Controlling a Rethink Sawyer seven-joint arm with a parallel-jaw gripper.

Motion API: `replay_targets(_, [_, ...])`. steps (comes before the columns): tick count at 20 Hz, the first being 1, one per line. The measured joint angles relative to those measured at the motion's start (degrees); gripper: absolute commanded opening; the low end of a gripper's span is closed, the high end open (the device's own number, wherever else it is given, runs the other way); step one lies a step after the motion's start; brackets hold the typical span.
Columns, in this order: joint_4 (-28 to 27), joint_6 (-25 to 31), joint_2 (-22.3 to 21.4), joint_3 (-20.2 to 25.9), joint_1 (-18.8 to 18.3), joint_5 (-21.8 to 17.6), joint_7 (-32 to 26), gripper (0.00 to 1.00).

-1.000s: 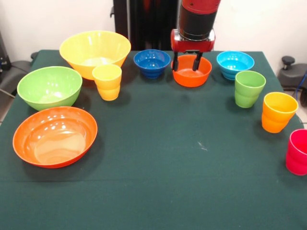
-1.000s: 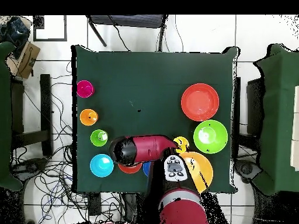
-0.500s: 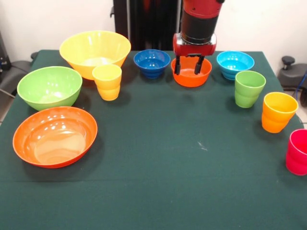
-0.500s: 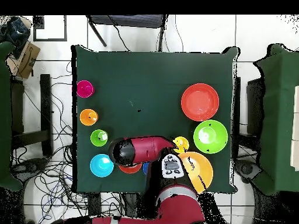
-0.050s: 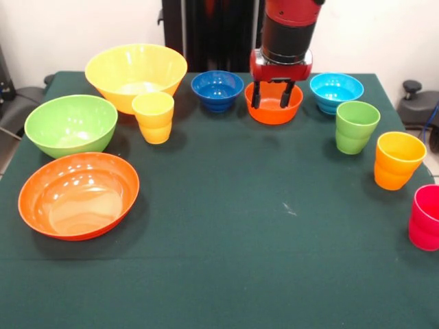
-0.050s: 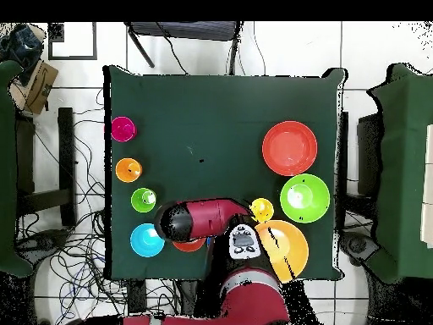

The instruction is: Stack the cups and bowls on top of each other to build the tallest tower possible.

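My gripper (image 5: 274, 103) hangs open at the small orange bowl (image 5: 274, 114), one finger near each side of its rim. The dark blue bowl (image 5: 217, 89) sits left of it and the light blue bowl (image 5: 336, 91) right. The large yellow bowl (image 5: 136, 72), green bowl (image 5: 70, 123) and large orange bowl (image 5: 78, 194) line the left side. The yellow cup (image 5: 153, 116) stands by the yellow bowl. Green (image 5: 356, 127), orange-yellow (image 5: 398, 160) and pink-red (image 5: 426, 217) cups line the right. Each piece stands singly; no tower is in view.
Overhead, my arm (image 6: 203, 218) covers the gripper and most of the small orange bowl (image 6: 189, 246). The dark green table (image 5: 226, 226) has bare cloth across its middle and front. The pink-red cup sits at the picture's right edge.
My gripper has shifted a little to the right and down at the small orange bowl, staying open. The cups and bowls have not moved.
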Motion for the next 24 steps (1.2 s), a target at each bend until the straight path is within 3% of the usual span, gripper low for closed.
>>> replay_targets(16, [0.57, -0.63, -0.02, -1.27, 0.98, 0.01, 0.01, 1.00])
replay_targets(24, [4.21, -4.57, -0.01, -1.34, 0.99, 0.02, 0.01, 1.00])
